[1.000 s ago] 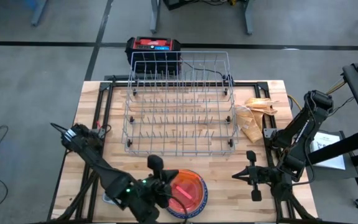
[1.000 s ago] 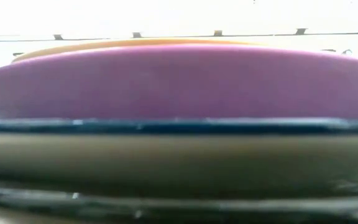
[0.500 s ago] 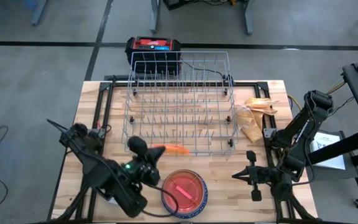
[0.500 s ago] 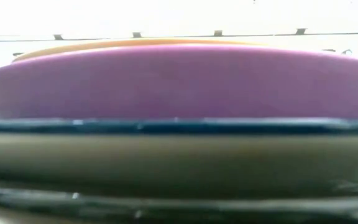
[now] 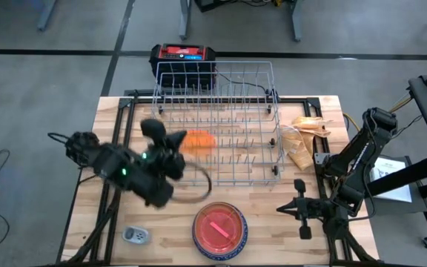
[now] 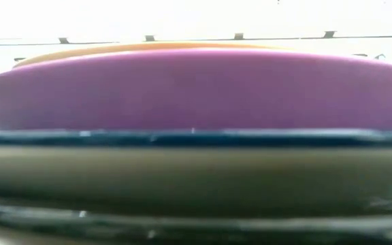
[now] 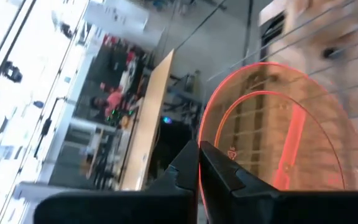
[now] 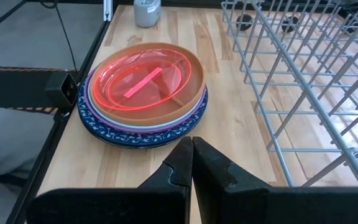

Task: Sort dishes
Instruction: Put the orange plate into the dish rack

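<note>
A stack of dishes [image 5: 219,230] rests on the table near its front edge: a blue speckled plate at the bottom, purple and brown ones above, and a translucent pink dish [image 8: 143,79] on top. The low view shows the stack's orange, purple and blue rims close up. My left gripper [image 5: 180,141] is raised over the left part of the wire rack [image 5: 213,122], shut on a translucent orange dish [image 5: 199,139]. My right gripper [image 5: 284,209] waits shut to the right of the stack, holding nothing. My left gripper pinches the orange dish's rim [image 7: 207,158] between its two fingers. The fingers run nearly level, coming from the table's left side. The dish stands tilted on edge beyond the fingertips, lifted clear above the rack's wires.
The rack fills the table's far middle, and a red and black box [image 5: 182,53] sits behind it. A crumpled tan wrapper [image 5: 302,141] lies right of the rack. A small grey-white device [image 5: 134,235] lies near the front left, with bare wood around the stack.
My left gripper has risen from the stack and gone toward the table's far edge, taking the orange dish with it. The dish has come off the stack, been tipped on edge and now hangs over the rack's left part. The stack has stayed put.
</note>
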Motion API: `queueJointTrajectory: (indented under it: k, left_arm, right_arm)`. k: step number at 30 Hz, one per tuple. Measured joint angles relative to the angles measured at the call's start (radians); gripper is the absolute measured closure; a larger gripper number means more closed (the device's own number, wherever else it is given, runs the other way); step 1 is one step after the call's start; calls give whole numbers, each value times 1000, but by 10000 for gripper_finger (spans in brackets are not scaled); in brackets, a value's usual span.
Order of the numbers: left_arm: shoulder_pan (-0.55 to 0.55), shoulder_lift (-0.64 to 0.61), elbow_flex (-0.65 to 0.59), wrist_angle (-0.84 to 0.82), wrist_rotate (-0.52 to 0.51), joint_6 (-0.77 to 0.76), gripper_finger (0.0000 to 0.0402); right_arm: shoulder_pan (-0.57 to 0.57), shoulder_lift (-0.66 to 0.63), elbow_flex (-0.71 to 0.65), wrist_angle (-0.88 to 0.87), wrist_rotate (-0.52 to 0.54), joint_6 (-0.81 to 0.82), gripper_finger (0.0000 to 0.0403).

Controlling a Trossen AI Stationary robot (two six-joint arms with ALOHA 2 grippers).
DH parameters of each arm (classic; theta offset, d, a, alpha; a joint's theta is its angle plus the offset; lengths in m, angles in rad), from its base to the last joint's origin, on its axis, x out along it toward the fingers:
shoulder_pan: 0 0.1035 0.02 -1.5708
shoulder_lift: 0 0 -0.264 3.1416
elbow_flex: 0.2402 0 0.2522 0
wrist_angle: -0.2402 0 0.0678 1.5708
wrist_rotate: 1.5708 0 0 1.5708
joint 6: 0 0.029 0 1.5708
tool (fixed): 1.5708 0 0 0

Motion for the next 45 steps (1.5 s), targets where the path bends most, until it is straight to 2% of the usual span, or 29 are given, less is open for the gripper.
queueJointTrajectory:
  k: [6, 14, 19, 23, 30, 36, 45]
  left_arm:
    - [179, -95, -45, -1, 29, 31, 401]
    - [471, -191, -160, 11, 37, 7, 401]
    - [582, -195, -212, 16, 139, -92, 402]
    - [611, -196, -274, 3, 193, -212, 402]
    - [610, -196, -422, 0, 227, -320, 401]
    - [610, -196, -563, 0, 172, -342, 401]
    - [610, -196, -676, 0, 211, -395, 401]
  right_arm:
    - [-2, 0, 0, 0, 8, -9, 403]
    - [-6, 0, 0, 0, 101, -16, 403]
    - [-32, -1, 0, -1, 189, -17, 403]
    - [-72, -7, 0, -3, 190, -34, 403]
    - [-101, -8, 0, -3, 188, -51, 403]
    - [-101, -8, 0, -3, 187, -51, 403]
    - [-101, -8, 0, -2, 186, -41, 403]
